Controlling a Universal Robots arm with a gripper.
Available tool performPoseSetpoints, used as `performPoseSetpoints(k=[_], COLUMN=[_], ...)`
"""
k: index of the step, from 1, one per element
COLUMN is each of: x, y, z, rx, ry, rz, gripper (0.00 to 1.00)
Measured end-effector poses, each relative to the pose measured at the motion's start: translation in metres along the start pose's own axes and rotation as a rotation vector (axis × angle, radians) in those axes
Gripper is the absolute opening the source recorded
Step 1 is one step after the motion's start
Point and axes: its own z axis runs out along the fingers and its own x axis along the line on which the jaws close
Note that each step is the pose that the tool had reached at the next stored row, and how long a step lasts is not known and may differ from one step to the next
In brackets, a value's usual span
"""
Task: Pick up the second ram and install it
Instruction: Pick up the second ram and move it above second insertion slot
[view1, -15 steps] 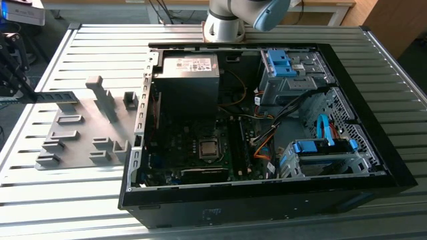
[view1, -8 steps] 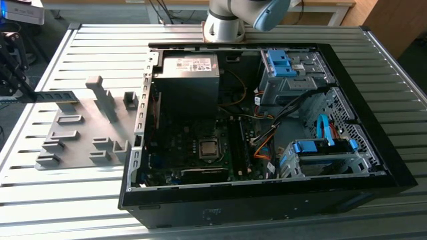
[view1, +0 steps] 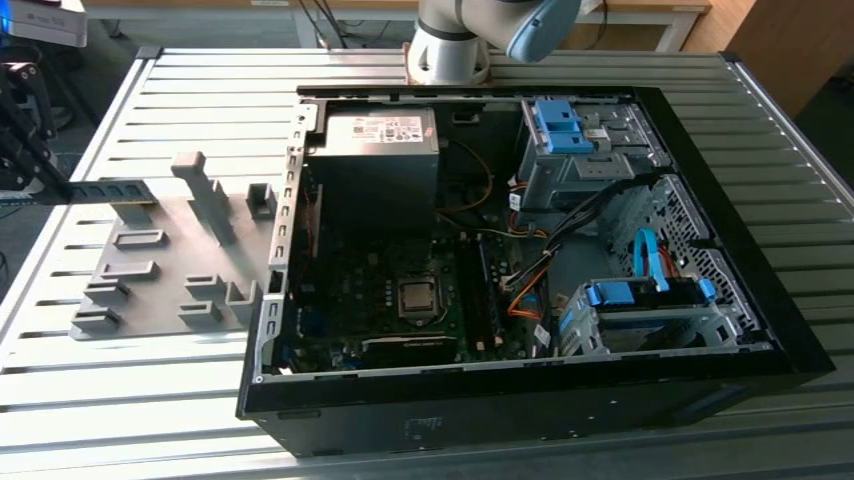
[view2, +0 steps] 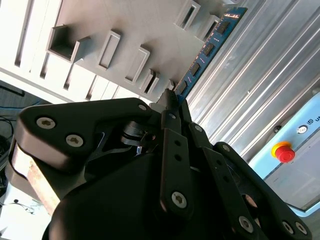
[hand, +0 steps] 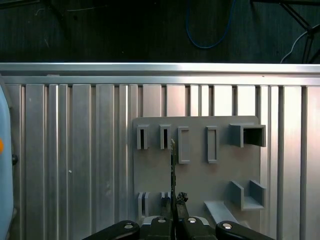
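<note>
Observed black robot hand (view2: 172, 100) clenched on one end of the long, flat blue-green circuit-board stick with black chips, the second ram (view2: 205, 50). Located the second ram, in the exterior view, at that view's far left, held level and on edge over the grey plastic slotted holder plate (hand: 197, 185), apart from the open black computer case (view1: 534, 410). Could not confirm clearance of its lower edge from the holder slots. Noted holder plate lying flat on the ribbed aluminium worktop (hand: 75, 150), just beside the case. Recorded inside the case: grey power supply box (view1: 380, 135), dark motherboard (view1: 347, 290) with square metal processor socket (view1: 418, 297), metal drive cages with blue fittings (view1: 574, 140), orange and black cable bundle (view1: 527, 290)
</note>
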Motion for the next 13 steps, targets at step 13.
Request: performPoseSetpoints(k=[13], x=[0.0000], y=[-0.0001], z=[-0.0028], rx=[0.0000], ry=[0.0000], rz=[0.000], gripper=[0.14])
